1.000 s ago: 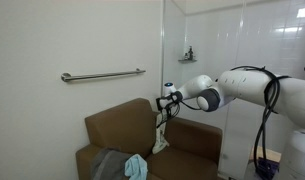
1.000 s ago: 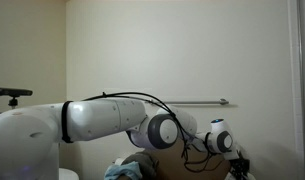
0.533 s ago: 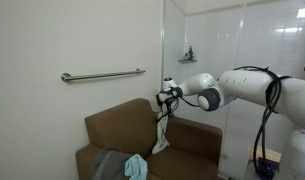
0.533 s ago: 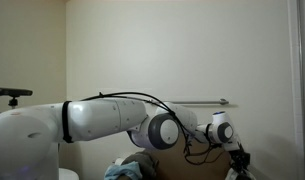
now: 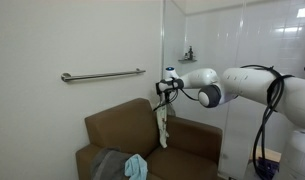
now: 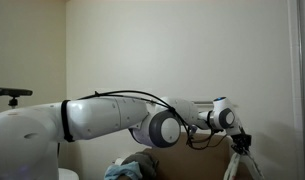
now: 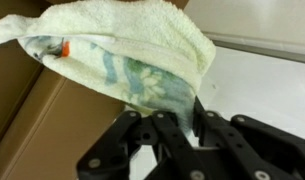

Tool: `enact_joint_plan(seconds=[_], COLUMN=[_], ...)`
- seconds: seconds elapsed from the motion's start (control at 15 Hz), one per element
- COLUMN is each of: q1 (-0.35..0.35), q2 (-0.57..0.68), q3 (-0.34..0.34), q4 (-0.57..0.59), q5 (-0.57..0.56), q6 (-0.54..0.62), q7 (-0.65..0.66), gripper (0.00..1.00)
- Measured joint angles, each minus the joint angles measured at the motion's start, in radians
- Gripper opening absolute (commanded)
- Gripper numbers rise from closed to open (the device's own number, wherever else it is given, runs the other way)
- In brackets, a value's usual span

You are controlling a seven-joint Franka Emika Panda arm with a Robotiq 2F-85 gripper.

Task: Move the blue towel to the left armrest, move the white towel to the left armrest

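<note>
My gripper point(image 5: 165, 93) is shut on the white towel point(image 5: 162, 126), which hangs down from it in the air above the brown couch. In the wrist view the cream towel point(image 7: 122, 45) bunches over the shut jaws of the gripper point(image 7: 178, 108), with a pale patterned side showing. The blue towel point(image 5: 137, 166) lies crumpled on a couch armrest, lower and apart from the gripper. A broad brown armrest point(image 5: 195, 140) lies just below the hanging towel; I cannot tell whether it is the left armrest. In an exterior view the gripper point(image 6: 238, 143) holds the towel point(image 6: 237, 166) at the right.
A dull gray cloth point(image 5: 109, 164) lies on the armrest beside the blue towel. The couch backrest point(image 5: 120, 125) stands against a white wall with a metal grab bar point(image 5: 102, 75). A glass partition edge point(image 5: 163, 40) rises behind the gripper.
The gripper has risen with the white towel, so the towel's lower end now hangs higher above the couch. The blue towel and gray cloth have not moved.
</note>
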Motion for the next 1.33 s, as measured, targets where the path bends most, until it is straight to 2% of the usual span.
enact_joint_plan(seconds=[0.33,0.67,0.87,0.93,1.07,1.2,1.27,1.33], q1=[0.004,0.019,0.024,0.024,0.024,0.024,0.024,0.024], q2=[-0.01,-0.021,-0.029,-0.032,-0.041,-0.046,-0.047,-0.046], q3=[0.031,0.03,0.007,-0.003,-0.023,-0.032,-0.032,-0.033], q4=[0.003,0.006,0.006,0.006,0.007,0.007,0.007,0.007], q5=[0.001,0.0,0.0,-0.002,-0.004,-0.004,-0.004,-0.004], q6=[0.172,0.227,0.228,0.217,0.13,0.104,0.102,0.102], q7=[-0.001,-0.003,0.004,0.005,0.005,0.005,0.005,0.005], gripper=[0.04,0.04,0.04,0.09,0.09,0.09,0.04,0.04])
